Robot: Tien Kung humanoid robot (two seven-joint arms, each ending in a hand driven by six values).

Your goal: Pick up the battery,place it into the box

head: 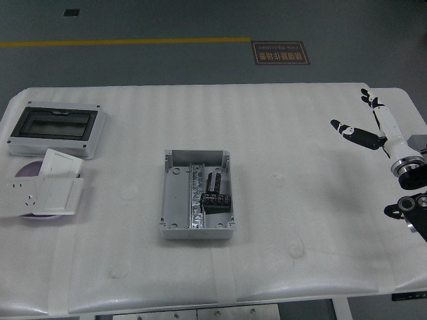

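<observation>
An open grey box (pixel 197 194) lies at the middle of the white table (pixel 280 220). Inside it, toward its right side, rests the black battery (pixel 215 190). My right hand (pixel 369 124) hangs at the table's right edge, well away from the box, its white and black fingers (pixel 352 131) spread and holding nothing. The left arm does not show.
At the back left lies a grey enclosure with a dark clear lid (pixel 57 128). In front of it white socket plates (pixel 45 191) rest on a purple disc (pixel 27 171). Nobody stands at the far side.
</observation>
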